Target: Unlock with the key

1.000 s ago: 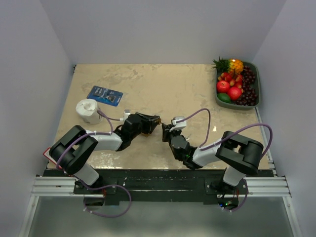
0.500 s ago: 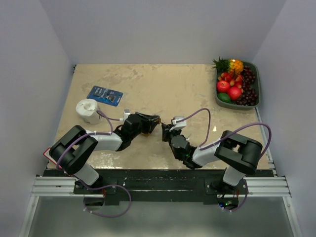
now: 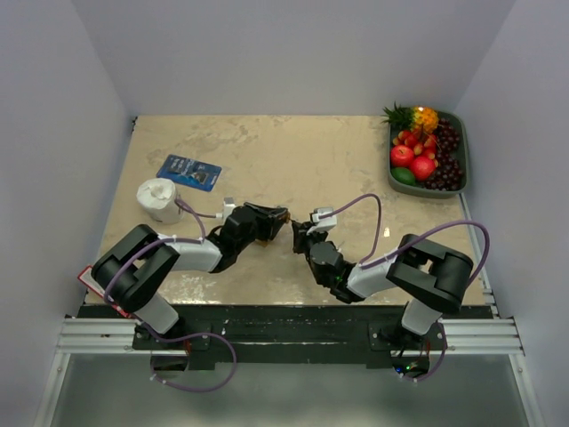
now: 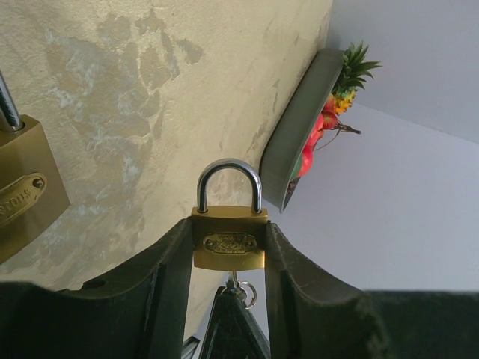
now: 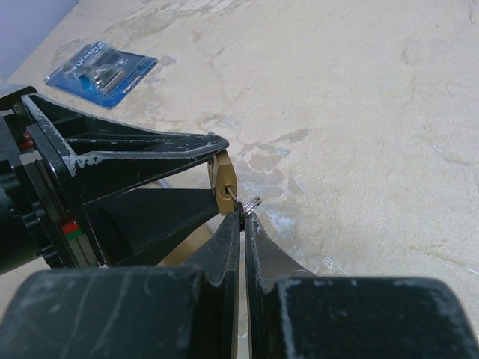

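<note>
My left gripper (image 3: 283, 215) is shut on a brass padlock (image 4: 228, 239) and holds it by its sides above the table, shackle (image 4: 229, 178) closed and pointing away. My right gripper (image 3: 298, 233) is shut on a small key (image 5: 238, 200) with a ring (image 5: 251, 202). The key's tip sits in the keyhole on the padlock's underside (image 5: 223, 183). In the left wrist view the key (image 4: 236, 283) hangs just below the padlock between my fingers (image 4: 168, 262). The two grippers meet tip to tip at the table's middle.
A second brass padlock (image 4: 22, 194) lies on the table left of the held one. A blue packet (image 3: 188, 171) and a white roll (image 3: 158, 197) are at the left. A green tray of fruit (image 3: 463, 151) stands at the back right.
</note>
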Available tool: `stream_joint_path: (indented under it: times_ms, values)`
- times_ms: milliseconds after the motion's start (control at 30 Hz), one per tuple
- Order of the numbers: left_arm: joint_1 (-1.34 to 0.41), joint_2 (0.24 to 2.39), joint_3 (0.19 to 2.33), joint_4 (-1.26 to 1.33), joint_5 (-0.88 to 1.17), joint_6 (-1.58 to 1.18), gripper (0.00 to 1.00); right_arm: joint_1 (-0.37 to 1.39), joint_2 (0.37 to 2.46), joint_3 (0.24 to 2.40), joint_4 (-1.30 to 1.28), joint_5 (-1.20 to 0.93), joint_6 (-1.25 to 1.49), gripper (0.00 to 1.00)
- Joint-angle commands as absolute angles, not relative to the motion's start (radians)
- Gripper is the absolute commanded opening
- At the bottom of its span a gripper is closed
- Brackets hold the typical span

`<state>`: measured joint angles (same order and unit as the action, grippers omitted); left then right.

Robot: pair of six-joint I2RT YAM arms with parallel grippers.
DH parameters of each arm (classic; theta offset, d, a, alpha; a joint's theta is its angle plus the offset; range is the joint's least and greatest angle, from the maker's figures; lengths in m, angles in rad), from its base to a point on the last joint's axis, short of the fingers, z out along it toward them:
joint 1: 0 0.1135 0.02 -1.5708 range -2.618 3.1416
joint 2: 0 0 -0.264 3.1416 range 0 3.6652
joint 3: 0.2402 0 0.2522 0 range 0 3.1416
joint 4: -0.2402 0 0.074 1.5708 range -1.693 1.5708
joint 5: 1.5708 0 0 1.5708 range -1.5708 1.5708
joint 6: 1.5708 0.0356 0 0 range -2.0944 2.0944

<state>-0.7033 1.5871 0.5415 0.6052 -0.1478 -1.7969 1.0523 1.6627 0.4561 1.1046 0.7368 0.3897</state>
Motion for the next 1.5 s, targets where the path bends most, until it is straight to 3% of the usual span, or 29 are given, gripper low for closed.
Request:
stream_joint_path:
  times_ms: [0,500,1067,1467]
  values:
    - [-0.79,1.586,0.574,0.752,0.044,-1.815,0.0,1.035,1.684,0.466,1.15,0.684,0.413,0.0]
    - [-0.804,1.6,0.588,0.781,0.054,-1.789,0.0,1.008,1.675,0.451,1.161,0.631,0.455,0.0]
    - [-0.805,1.618,0.531,0.914,0.046,-1.712,0.0,0.867,1.539,0.463,0.914,0.453,0.712,0.0]
    - [-0.804,1.637,0.519,0.936,0.063,-1.701,0.0,0.819,1.488,0.448,0.928,0.357,0.72,0.0]
